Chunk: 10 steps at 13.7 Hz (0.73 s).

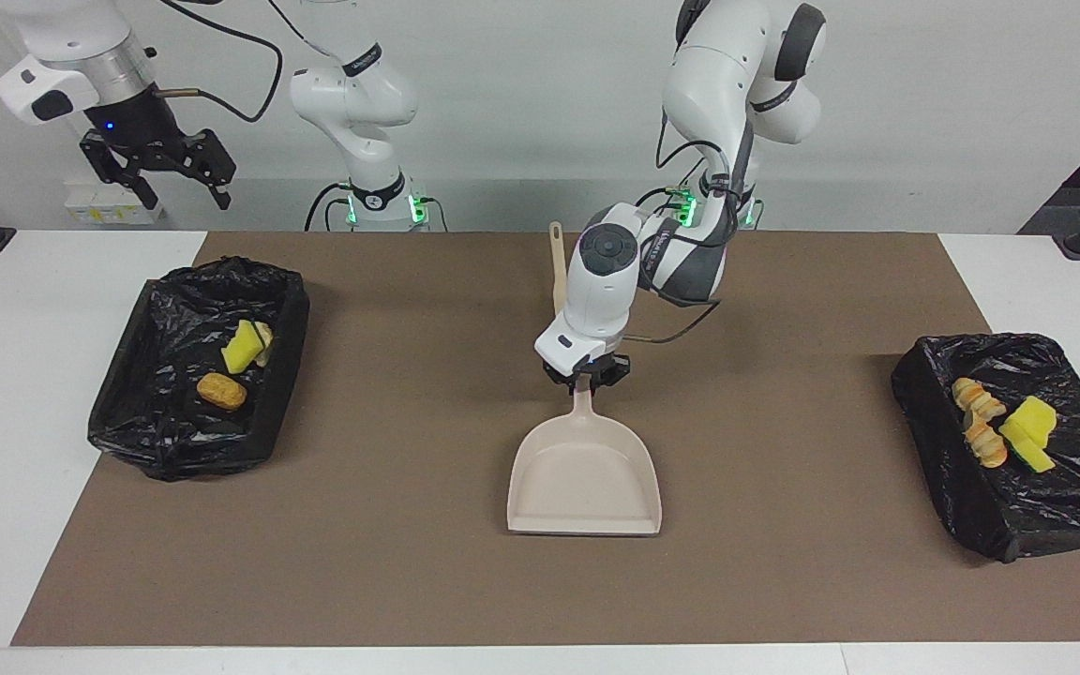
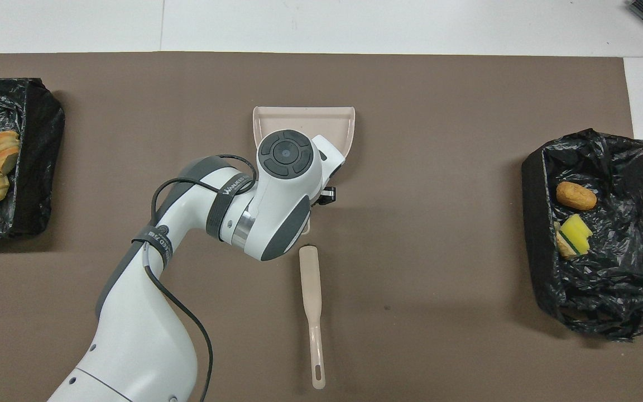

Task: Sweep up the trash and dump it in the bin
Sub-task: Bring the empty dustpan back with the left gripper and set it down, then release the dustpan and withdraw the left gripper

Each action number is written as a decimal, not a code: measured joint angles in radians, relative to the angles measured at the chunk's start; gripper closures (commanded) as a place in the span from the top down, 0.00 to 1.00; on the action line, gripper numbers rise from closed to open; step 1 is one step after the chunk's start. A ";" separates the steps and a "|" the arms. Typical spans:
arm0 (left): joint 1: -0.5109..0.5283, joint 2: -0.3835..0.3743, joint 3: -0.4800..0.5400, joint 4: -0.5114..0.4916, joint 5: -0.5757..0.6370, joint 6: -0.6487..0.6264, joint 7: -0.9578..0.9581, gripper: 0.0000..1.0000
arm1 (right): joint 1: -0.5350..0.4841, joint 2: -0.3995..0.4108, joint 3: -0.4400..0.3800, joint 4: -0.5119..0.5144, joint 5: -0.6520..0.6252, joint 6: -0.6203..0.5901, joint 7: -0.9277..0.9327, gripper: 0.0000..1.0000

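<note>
The flat beige plastic dustpan (image 1: 585,478) rests empty mid-mat, its handle clamped by the left gripper (image 1: 585,373); the right gripper (image 1: 157,161) waits raised, fingers spread; all trash scraps (image 1: 232,366) lie in two black-lined bins (image 1: 127,412), so releasing comes next.

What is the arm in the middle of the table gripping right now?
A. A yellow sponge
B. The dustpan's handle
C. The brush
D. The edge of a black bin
B: the left gripper is closed on the handle of the beige dustpan, while the brush lies free on the mat nearer the robots.
</note>
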 measured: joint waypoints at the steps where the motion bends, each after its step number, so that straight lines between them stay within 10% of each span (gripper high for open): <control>1: 0.000 0.008 0.001 0.012 -0.002 0.000 -0.018 0.00 | 0.008 0.002 0.003 0.002 -0.001 0.004 0.000 1.00; 3: 0.000 0.016 0.003 0.023 -0.003 0.000 -0.033 0.12 | 0.035 0.003 0.006 -0.007 -0.014 0.011 0.000 1.00; 6: 0.001 0.018 0.008 0.026 -0.003 0.001 -0.036 0.87 | 0.074 0.003 0.008 -0.014 -0.016 0.019 0.013 1.00; 10: 0.015 0.019 0.023 0.028 -0.002 0.044 0.007 1.00 | 0.099 0.003 0.008 -0.016 -0.015 0.019 0.088 1.00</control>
